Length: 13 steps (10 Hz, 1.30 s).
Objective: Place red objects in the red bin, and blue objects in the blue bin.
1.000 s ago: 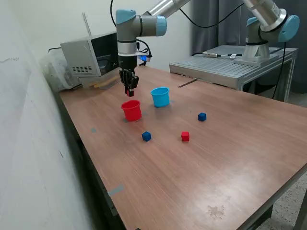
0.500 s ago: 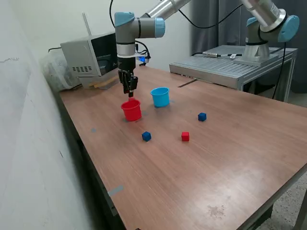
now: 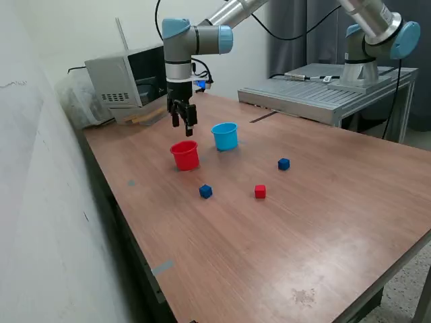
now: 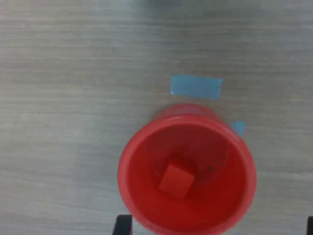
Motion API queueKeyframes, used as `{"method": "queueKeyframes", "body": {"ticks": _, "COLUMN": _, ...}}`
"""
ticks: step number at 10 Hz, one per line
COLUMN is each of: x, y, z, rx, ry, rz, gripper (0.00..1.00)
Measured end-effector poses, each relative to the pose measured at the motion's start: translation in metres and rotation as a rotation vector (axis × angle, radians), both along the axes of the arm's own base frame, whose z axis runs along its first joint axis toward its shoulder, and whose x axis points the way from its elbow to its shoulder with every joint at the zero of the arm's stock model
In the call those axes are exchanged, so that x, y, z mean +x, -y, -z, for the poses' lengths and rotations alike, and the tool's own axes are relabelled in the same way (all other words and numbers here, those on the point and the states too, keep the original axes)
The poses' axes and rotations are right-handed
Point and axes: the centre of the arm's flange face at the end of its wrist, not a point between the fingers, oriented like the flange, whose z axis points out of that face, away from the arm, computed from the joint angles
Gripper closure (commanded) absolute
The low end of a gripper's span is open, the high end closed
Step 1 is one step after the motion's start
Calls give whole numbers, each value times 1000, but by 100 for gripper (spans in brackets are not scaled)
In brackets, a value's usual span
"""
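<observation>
Red cube [image 4: 174,181] inside the red bin [image 3: 184,155], directly below the spread, empty pincer [image 3: 183,123].

Open air separates the pincer [image 3: 185,126] from the red bin [image 3: 184,155] below.

Exterior view: off-arm, raised, looks down obliquely across the wooden surface [image 3: 283,222] from beyond one corner, far enough to take in the whole top, the arm and its base behind. Wrist view: looks straight down, close in, frame mostly filled by the surface around the red bin [image 4: 188,176] with one red cube [image 4: 175,181] inside. Shared area: that red bin [image 3: 184,155] and the surface patch around it, under the pincer [image 3: 183,123].
</observation>
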Motion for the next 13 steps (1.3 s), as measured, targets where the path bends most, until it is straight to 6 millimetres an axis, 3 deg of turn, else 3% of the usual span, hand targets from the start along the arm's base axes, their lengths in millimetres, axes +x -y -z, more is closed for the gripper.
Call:
{"method": "queueKeyframes", "body": {"ticks": 1, "x": 8, "y": 11, "z": 3, "rx": -4, "ry": 14, "rz": -9, "gripper": 0}}
{"method": "queueKeyframes", "body": {"ticks": 4, "x": 47, "y": 74, "z": -5, "rx": -14, "ry": 20, "rz": -46, "gripper": 0}}
{"method": "queueKeyframes", "body": {"ticks": 6, "x": 77, "y": 97, "z": -12, "rx": -21, "ry": 5, "rz": -39, "gripper": 0}}
{"method": "queueKeyframes", "body": {"ticks": 8, "x": 110, "y": 105, "z": -20, "rx": -21, "ry": -29, "rz": -30, "gripper": 0}}
{"method": "queueKeyframes", "body": {"ticks": 13, "x": 190, "y": 102, "z": -34, "rx": -21, "ry": -107, "rz": 64, "gripper": 0}}
